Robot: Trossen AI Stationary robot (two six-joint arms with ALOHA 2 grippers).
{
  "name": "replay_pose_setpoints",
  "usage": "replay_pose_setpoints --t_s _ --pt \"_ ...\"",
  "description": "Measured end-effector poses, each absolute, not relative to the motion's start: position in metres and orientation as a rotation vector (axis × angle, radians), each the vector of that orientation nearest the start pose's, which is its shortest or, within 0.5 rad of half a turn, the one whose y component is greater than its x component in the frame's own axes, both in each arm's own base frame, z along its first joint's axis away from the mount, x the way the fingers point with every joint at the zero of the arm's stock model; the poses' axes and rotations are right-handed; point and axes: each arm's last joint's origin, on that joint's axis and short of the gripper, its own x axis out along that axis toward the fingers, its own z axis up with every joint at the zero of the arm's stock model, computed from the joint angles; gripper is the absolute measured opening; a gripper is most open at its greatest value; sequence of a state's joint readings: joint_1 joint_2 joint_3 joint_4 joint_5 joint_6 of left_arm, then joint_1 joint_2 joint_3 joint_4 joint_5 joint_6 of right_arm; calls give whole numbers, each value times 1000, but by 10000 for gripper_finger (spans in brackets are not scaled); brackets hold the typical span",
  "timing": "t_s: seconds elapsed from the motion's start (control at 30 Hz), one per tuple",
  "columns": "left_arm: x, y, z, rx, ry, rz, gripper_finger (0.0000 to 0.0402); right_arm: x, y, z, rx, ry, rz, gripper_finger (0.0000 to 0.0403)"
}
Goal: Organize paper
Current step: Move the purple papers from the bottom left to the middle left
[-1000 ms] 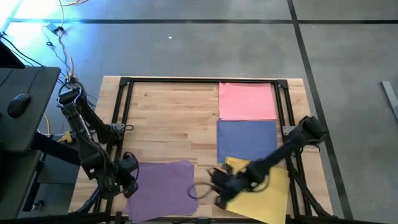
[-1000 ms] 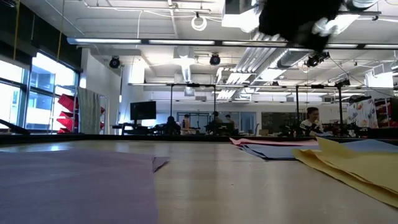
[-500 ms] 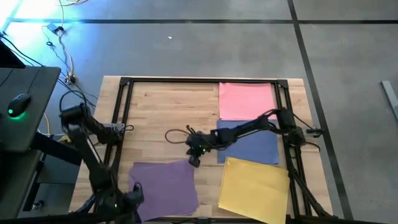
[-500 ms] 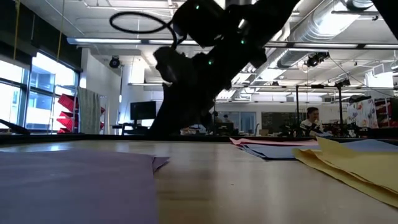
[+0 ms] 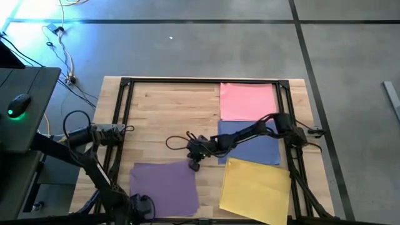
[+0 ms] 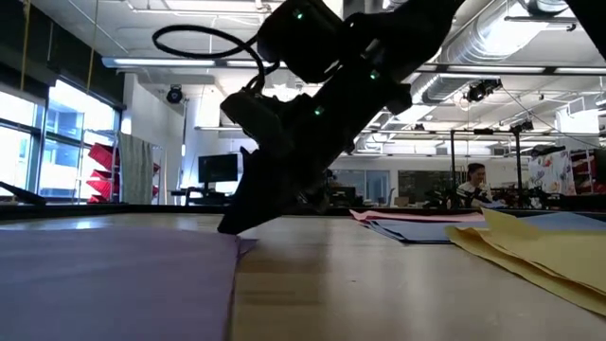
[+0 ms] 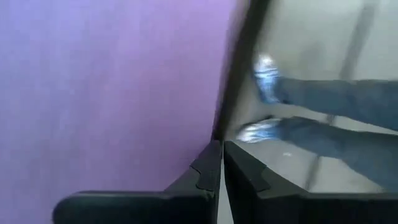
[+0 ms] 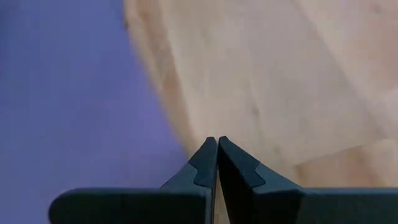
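Note:
Four sheets lie on the wooden table: pink (image 5: 248,101) at the far right, blue (image 5: 250,140) below it, yellow (image 5: 256,190) at the near right and purple (image 5: 164,187) at the near left. My right gripper (image 5: 194,165) is shut and slants down at the purple sheet's far right corner. In its wrist view the fingertips (image 8: 217,142) stand right on the line between purple paper and bare wood. My left gripper (image 5: 142,203) is shut and sits low at the table's near edge, by the purple sheet's near left part (image 7: 112,93). My right gripper meets the purple sheet at its far right corner (image 6: 239,242) with its shut fingertips. It comes slanting down from the table's right and far side. The sheet lies flat on the table. I cannot tell whether any paper is between the fingers.
A black metal frame (image 5: 125,84) runs around the table top, and one of its bars (image 7: 239,68) passes close by my left gripper. A person's legs and shoes (image 7: 267,84) show on the floor beyond the near edge. Bare wood (image 5: 172,112) fills the table's far left.
My right gripper left the yellow sheet at the near right, swung toward the table's middle and came down at the purple sheet's far right corner. The yellow sheet's turned-up corner still stands up. My left gripper drew back from the purple sheet's left edge toward the table's near edge.

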State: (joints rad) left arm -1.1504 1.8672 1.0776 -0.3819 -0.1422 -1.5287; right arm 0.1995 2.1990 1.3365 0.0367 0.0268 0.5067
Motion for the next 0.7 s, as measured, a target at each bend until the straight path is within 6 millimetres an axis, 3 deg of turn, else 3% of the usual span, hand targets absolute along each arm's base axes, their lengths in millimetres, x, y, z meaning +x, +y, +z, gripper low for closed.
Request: replay_pose_setpoints --t_s 0.23,0.47,0.6,0.7 --pt "143 -312 154 -553 1334 142 0 431 110 99 357 866 22 0" --pt "143 -324 168 -611 1307 85 0 428 109 105 389 851 -101 0" --pt "144 -333 165 -608 1237 11 0 430 107 108 402 840 -149 0" --pt "145 -336 146 -548 1252 24 0 430 107 103 423 853 -141 0"
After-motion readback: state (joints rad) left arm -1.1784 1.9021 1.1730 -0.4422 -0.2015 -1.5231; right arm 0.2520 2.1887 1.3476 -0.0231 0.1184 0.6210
